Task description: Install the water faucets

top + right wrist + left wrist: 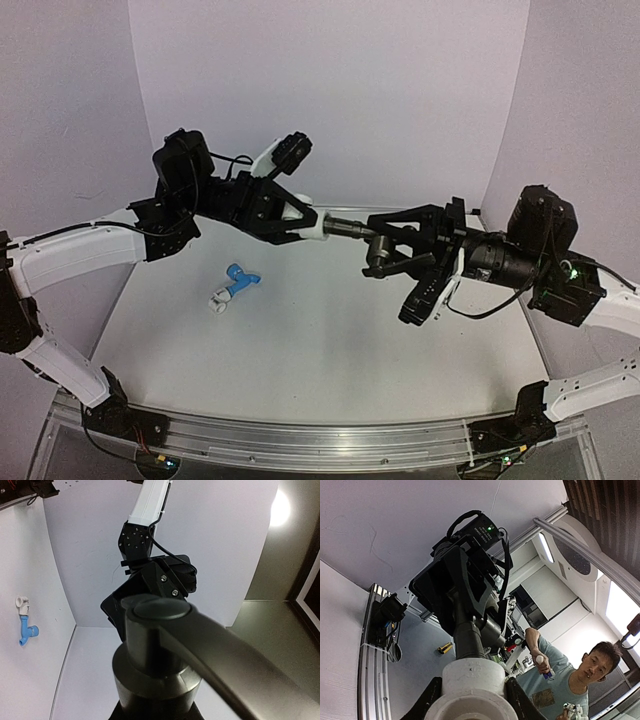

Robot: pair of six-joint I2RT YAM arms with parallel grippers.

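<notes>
In mid-air above the table, my left gripper (306, 222) is shut on a white pipe fitting (311, 224). My right gripper (380, 250) is shut on the dark metal water faucet (352, 228), whose tip meets the fitting's mouth. The left wrist view has the fitting (472, 682) between my fingers (427, 702), with the faucet's stem (468, 637) entering it. The faucet's body (155, 645) and lever handle (225, 655) fill the right wrist view. The light blue faucet (241, 277), joined to a white fitting (219, 299), lies on the table at the left (27, 632).
White walls enclose the table (330, 340) on the left, back and right. An aluminium rail (300, 440) runs along the near edge between the arm bases. Beyond the table, the left wrist view shows a person (570, 680) and a small yellow object (445, 648).
</notes>
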